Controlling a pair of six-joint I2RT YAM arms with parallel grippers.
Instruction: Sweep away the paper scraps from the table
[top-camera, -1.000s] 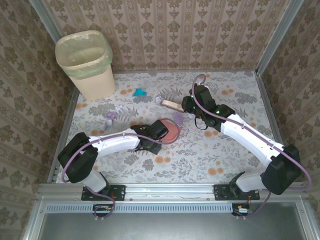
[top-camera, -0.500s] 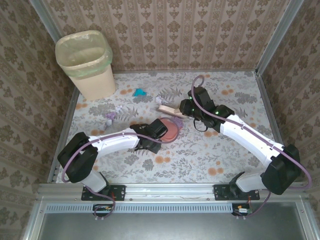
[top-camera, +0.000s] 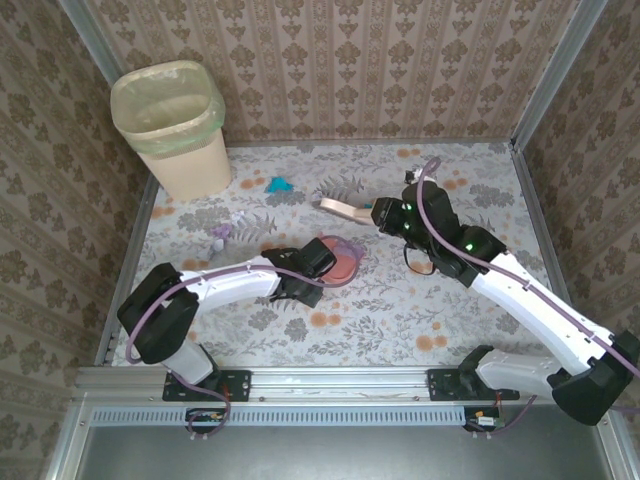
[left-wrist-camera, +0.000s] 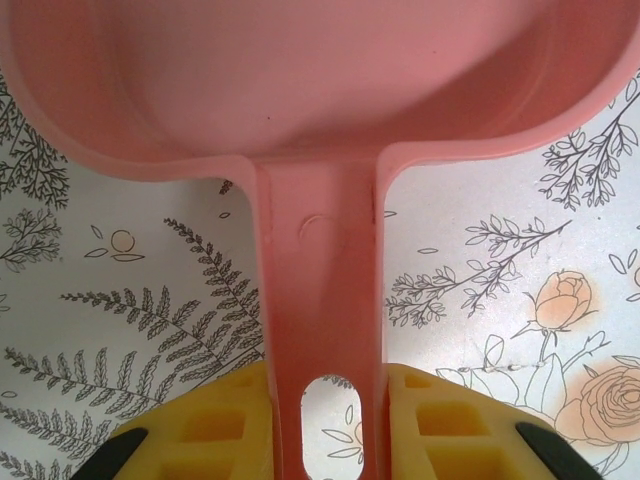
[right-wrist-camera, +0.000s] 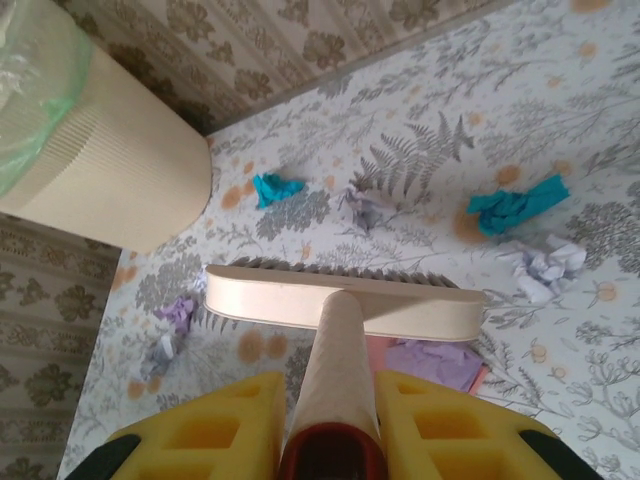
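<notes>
My left gripper (left-wrist-camera: 325, 415) is shut on the handle (left-wrist-camera: 320, 300) of a pink dustpan (left-wrist-camera: 320, 90) that lies flat on the table (top-camera: 400, 310). From above, the dustpan (top-camera: 343, 264) sits mid-table with a lilac scrap (top-camera: 350, 244) at its far rim. My right gripper (right-wrist-camera: 335, 430) is shut on the handle of a cream brush (right-wrist-camera: 345, 300), whose head hangs just beyond the pan. Lilac paper (right-wrist-camera: 435, 360) lies in the pan under the brush. Paper scraps lie past the bristles: teal (right-wrist-camera: 275, 187), teal (right-wrist-camera: 515, 205), grey-lilac (right-wrist-camera: 368, 205), white (right-wrist-camera: 545, 268), lilac (right-wrist-camera: 175, 315).
A cream bin (top-camera: 175, 125) with a green liner stands at the table's back left corner. Aluminium rails (top-camera: 340, 378) edge the table, and patterned walls close in the back and both sides. More scraps (top-camera: 222, 230) lie left of the pan.
The right arm has swung out to the right and its wrist has shifted slightly. The brush dipped toward the pan and came back. The lilac scrap now rests at the pan's rim.
</notes>
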